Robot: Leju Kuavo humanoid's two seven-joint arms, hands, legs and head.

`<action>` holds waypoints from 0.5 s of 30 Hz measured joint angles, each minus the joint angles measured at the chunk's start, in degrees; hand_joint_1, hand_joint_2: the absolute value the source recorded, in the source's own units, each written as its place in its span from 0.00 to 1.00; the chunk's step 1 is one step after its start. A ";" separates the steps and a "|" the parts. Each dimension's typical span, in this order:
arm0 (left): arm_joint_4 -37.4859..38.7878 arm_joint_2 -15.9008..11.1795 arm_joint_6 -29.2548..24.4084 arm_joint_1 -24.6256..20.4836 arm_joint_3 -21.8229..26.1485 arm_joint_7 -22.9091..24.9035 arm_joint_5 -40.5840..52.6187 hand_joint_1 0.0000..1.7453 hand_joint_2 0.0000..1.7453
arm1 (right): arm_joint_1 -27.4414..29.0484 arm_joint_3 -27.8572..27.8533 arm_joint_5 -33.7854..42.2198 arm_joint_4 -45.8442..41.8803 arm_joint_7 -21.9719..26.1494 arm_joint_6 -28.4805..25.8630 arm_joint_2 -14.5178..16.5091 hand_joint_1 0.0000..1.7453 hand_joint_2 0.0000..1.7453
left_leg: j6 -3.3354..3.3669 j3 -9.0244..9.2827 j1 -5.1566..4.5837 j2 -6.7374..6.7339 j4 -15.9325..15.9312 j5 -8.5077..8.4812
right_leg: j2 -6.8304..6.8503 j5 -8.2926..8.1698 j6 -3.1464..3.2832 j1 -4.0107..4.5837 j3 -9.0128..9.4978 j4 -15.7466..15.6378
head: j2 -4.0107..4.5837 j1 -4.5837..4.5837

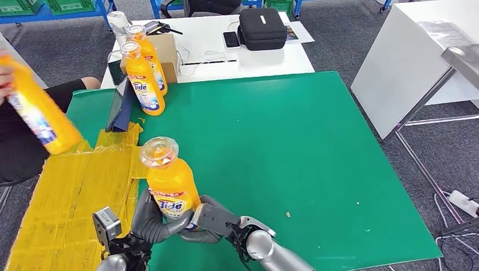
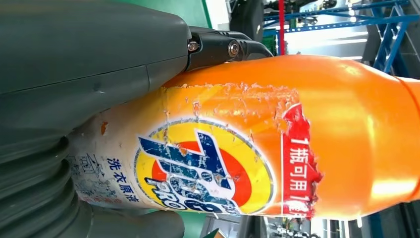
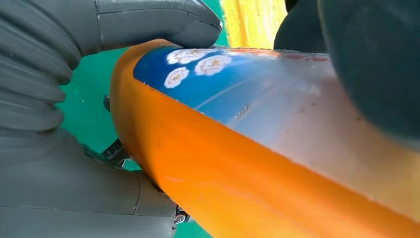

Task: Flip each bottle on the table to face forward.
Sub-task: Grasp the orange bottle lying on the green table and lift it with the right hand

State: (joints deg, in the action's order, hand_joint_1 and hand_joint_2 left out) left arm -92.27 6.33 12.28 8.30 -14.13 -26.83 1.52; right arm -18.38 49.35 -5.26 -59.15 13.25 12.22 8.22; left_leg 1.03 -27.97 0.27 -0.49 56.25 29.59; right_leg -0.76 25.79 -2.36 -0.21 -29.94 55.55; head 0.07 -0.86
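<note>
Both your left hand (image 1: 149, 223) and right hand (image 1: 212, 217) grip the orange Tide detergent bottle (image 1: 169, 180), upright at the bench's (image 1: 294, 147) near edge. Expect a full, heavy, slick plastic body; hold low around the label.
</note>
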 joint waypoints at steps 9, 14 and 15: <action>1.14 -0.81 2.62 0.11 0.19 -1.98 0.93 1.00 1.00 | -1.99 2.91 -1.35 2.42 0.13 -0.93 0.02 1.00 1.00 | 0.00 0.00 0.00 0.00 0.00 0.00 | 0.00 0.00 0.00 0.00 -0.01 0.00 | 0.00 0.00; 1.37 -1.13 3.08 0.22 0.19 -2.42 0.95 1.00 1.00 | -2.27 3.62 -1.23 3.44 0.49 -1.01 0.02 1.00 1.00 | 0.00 0.00 0.00 0.00 0.00 0.00 | 0.00 0.00 0.00 0.00 -0.01 0.00 | 0.00 0.01; 1.40 -1.14 3.09 0.22 0.19 -2.42 0.95 1.00 1.00 | -2.29 3.72 -1.23 3.57 0.52 -1.01 0.02 1.00 1.00 | 0.00 0.00 0.00 0.00 0.00 0.00 | 0.00 0.00 0.00 0.00 -0.01 0.00 | 0.00 0.01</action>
State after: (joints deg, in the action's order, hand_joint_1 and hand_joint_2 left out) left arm -90.87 5.19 15.37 8.53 -13.94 -29.25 2.47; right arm -20.67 53.07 -6.49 -55.58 13.78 11.21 8.24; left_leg 1.03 -27.97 0.26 -0.49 56.25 29.59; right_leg -0.76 25.79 -2.36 -0.21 -29.95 55.55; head 0.07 -0.86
